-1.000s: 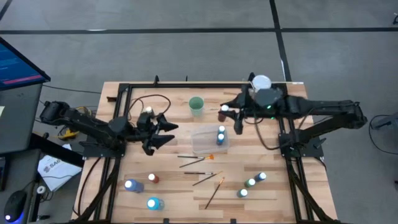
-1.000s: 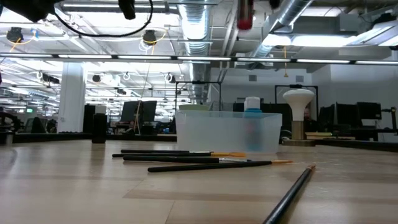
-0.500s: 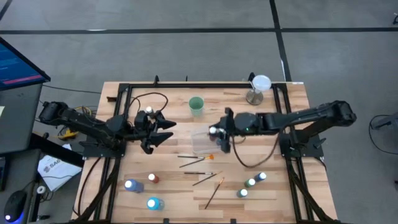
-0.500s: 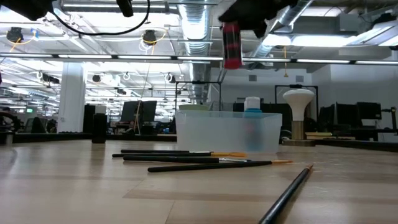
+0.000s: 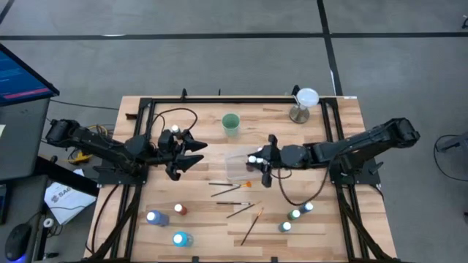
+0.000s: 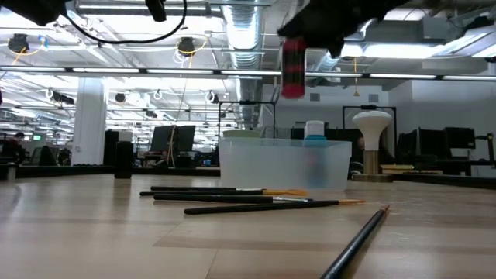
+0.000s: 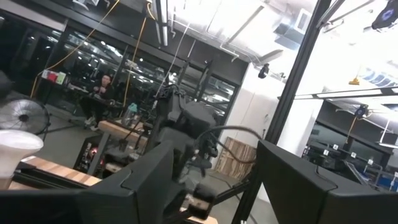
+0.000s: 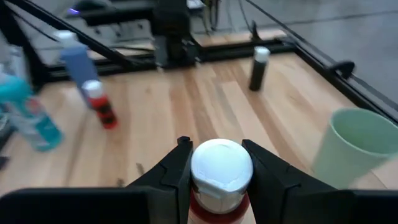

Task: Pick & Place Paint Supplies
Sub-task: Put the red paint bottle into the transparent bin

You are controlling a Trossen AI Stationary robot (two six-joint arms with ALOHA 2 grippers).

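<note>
Red paint bottle (image 8: 221, 180), clamped in right pincer (image 5: 257, 160), has moved over the tray (image 5: 241, 166); left pincer (image 5: 196, 153) wide.

The right arm reaches in from the right side of the table, stretched low and nearly straight toward the table's middle. Its right gripper (image 5: 257, 162) hangs well above the tabletop, and its fingers (image 8: 177, 167) are clamped on a red paint bottle (image 8: 221, 176), one on each side just below the white cap. The left arm is folded over the left half of the table, raised, with the left gripper (image 5: 196, 155) pointing toward the centre, its jaws spread apart and holding nothing.
</note>
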